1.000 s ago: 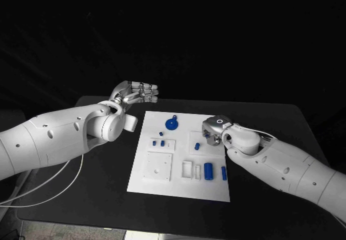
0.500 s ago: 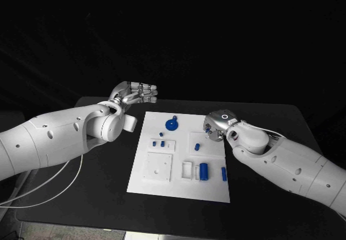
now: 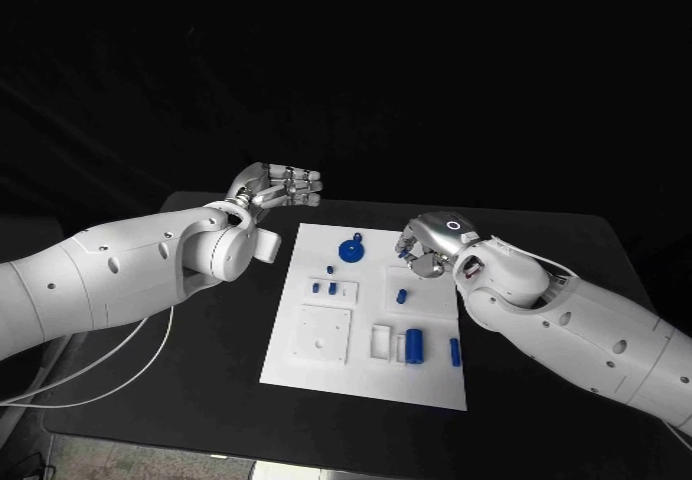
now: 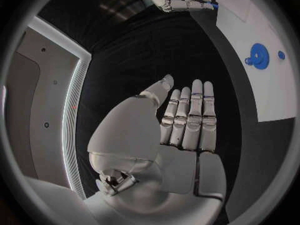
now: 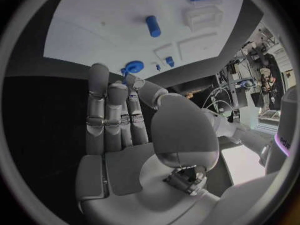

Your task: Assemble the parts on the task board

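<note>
1. The white task board is lying in the middle of the black table, between the two arms.
2. The left hand is hovering beyond the board's far left corner, over the table's far edge. In the left wrist view its fingers are lying straight and side by side, thumb apart, grasping nothing.
3. The right hand is hanging over the board's far right part. In the right wrist view its fingers are closed with a small blue piece held between their tips and the thumb.
4. A blue gear with a small knob is lying flat near the board's far edge, just beside the right hand.
5. Two small blue pegs are standing by the board's left side, with a smaller blue piece just beyond them.
6. A short blue peg is sitting mid-board, near the right hand.
7. A thick blue cylinder is lying beside a white rectangular frame, and a thinner blue pin is lying near the board's right edge.
8. A square white plate is sitting on the board's near left part.
</note>
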`<state>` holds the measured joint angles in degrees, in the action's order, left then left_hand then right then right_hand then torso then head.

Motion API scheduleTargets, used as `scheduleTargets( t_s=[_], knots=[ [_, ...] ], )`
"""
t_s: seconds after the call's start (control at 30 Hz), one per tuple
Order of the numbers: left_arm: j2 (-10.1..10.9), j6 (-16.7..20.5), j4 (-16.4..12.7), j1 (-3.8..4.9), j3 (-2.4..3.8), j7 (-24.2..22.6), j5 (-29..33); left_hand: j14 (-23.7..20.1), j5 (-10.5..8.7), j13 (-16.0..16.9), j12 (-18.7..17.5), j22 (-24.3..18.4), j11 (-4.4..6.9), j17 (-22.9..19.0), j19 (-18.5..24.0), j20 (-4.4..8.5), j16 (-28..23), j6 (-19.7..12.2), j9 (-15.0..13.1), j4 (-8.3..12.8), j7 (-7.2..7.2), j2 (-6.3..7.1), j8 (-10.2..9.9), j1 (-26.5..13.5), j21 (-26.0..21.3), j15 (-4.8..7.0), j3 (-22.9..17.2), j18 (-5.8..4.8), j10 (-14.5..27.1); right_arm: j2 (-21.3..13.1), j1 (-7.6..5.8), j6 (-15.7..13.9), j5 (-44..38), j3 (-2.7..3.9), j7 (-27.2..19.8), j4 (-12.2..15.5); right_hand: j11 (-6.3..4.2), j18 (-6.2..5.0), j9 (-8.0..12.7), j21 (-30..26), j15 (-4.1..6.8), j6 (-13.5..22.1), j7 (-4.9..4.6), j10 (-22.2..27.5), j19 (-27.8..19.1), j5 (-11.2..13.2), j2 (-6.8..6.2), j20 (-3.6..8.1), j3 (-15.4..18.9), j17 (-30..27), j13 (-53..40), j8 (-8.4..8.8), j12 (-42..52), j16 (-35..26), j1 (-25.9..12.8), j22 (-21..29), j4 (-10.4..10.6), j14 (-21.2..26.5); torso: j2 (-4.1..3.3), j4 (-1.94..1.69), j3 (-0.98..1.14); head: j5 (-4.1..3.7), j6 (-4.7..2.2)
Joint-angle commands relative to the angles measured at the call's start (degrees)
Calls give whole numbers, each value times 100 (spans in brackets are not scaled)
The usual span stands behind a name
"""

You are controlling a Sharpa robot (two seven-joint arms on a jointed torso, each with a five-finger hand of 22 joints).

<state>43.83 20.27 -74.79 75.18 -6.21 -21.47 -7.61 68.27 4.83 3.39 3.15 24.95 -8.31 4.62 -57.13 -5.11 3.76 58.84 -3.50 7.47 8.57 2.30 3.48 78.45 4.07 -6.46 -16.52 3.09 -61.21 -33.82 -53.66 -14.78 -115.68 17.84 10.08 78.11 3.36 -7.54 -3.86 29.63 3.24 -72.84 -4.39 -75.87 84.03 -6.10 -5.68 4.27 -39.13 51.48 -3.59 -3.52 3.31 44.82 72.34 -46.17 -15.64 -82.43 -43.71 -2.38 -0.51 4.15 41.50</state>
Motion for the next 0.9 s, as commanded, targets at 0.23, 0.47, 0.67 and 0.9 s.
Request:
scheduleTargets(
  t_s=[0.23, 0.47, 0.67, 0.9],
  knots=[
    [-92, -32, 30, 40, 6, -29, -2, 21, 1, -5, 18, -13, 5, 6, -27, 10, -21, -6, -4, 37, 8, -42, 13, -8, 25, 35, 4, 38, 38, 296, 24, 276, -46, -206, -91, 231, -175, -75, -9, -65, 28, -5, -6, -185, 157, -96, 32, 52, 80, -6, -3, -13, 18, -35, -43, -25, -12, 2, -6, -16, -12, 273, 44],
    [-174, -32, 51, 52, 6, -14, -2, 21, 1, -5, 18, -13, 5, 6, -27, 10, -21, -6, -4, 37, 8, -42, 13, -8, 25, 35, 4, 38, 38, 545, 27, 533, -211, -498, -77, 194, -173, -74, -9, -95, 30, 3, -8, -174, 166, -135, 54, 53, 102, -13, -2, -14, 16, -49, -57, -31, -20, 1, -8, -29, -10, 481, 110],
    [-219, -20, 46, 58, 5, -13, -2, 15, 1, -5, 17, -20, 4, 5, -22, 9, -21, -3, -4, 41, 8, -46, 13, -1, 24, 33, 7, 36, 41, 700, 28, 707, -437, -739, -156, 163, -172, -69, -10, -127, 28, 15, -10, -164, 173, -231, 68, 52, 143, -22, -2, -13, 17, -60, -76, -41, -24, -5, -15, -17, 2, 610, 161],
    [-274, -8, 26, 60, 5, -15, -7, -14, -4, -4, 18, -26, 5, -2, -13, 3, -24, -1, -4, 41, 7, -43, 13, 4, 20, 24, 10, 35, 37, 868, 68, 629, -572, -910, -275, 2, -174, -71, -10, -137, 27, 11, -9, -168, 185, -266, 80, 53, 163, -23, -2, -14, 18, -60, -85, -52, -27, -7, -22, -44, -2, 623, 206]
  ],
)
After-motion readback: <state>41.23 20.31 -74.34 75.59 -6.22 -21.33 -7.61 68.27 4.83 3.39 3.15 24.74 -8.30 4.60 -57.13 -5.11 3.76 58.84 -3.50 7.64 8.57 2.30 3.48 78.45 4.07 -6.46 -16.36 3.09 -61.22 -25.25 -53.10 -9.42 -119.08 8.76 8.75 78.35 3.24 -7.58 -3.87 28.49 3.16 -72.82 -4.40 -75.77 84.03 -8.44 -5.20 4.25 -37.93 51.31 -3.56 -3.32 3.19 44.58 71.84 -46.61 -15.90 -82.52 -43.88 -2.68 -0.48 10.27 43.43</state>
